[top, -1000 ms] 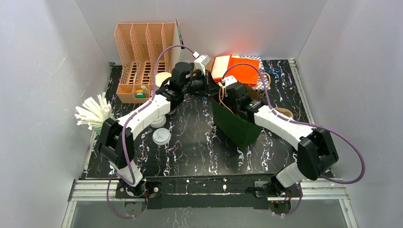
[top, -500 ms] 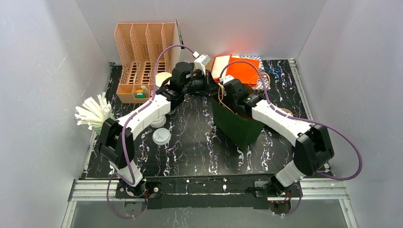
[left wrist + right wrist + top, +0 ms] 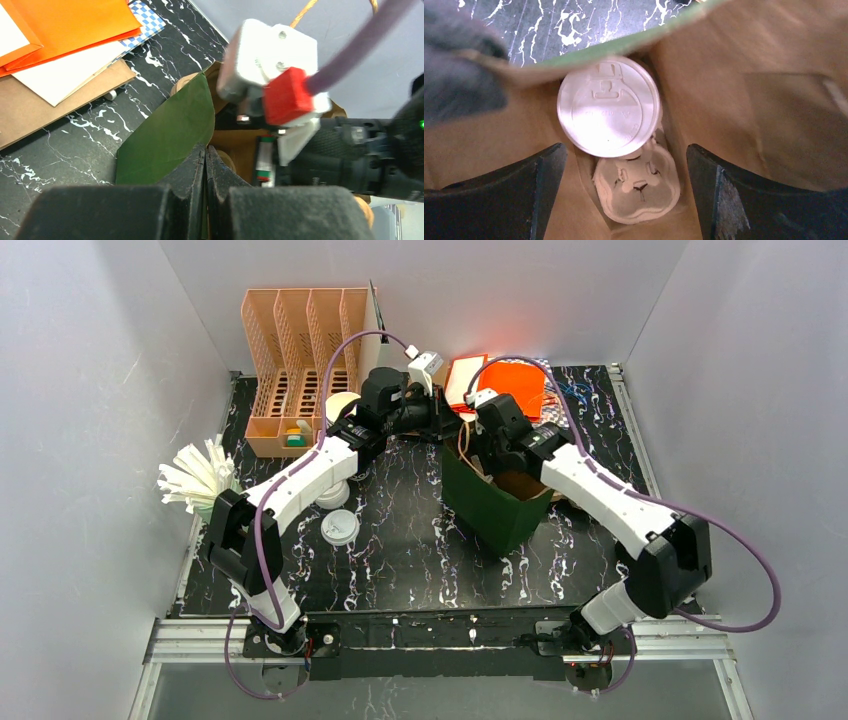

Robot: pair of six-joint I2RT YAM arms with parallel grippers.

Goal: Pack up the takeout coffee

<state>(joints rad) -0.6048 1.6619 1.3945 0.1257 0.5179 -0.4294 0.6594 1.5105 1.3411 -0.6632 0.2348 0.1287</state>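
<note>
the right fingers (image 3: 769,200) are spread wide with nothing between them, hanging in the mouth of the green paper bag (image 3: 490,508), and the left fingers (image 3: 187,167) are clenched on the bag's upper edge, pinching the wall so the mouth stands open. the takeout coffee (image 3: 608,105) is down inside the bag, upright, its white lid (image 3: 608,125) on and facing up, just beside an empty cup slot of the pulp carrier (image 3: 636,189) on the bag's floor. it probably sits in the neighbouring slot, though the lid hides its base and the wrist view cannot settle that. the cup looks delivered and let go, so the step in hand, as i judge it, is getting the right arm out cleanly. the lift should be straight up along the line of the bag's opening, with the fingers left wide so neither pad brushes the lid or drags the cup over. the brown inner walls stand close on both sides, so any sideways drift risks snagging the paper and tipping the bag on the table (image 3: 400,540). the left pinch should hold firm until the right arm is clear of the rim. it should then let go gently so the wall does not fold onto the lid.
</note>
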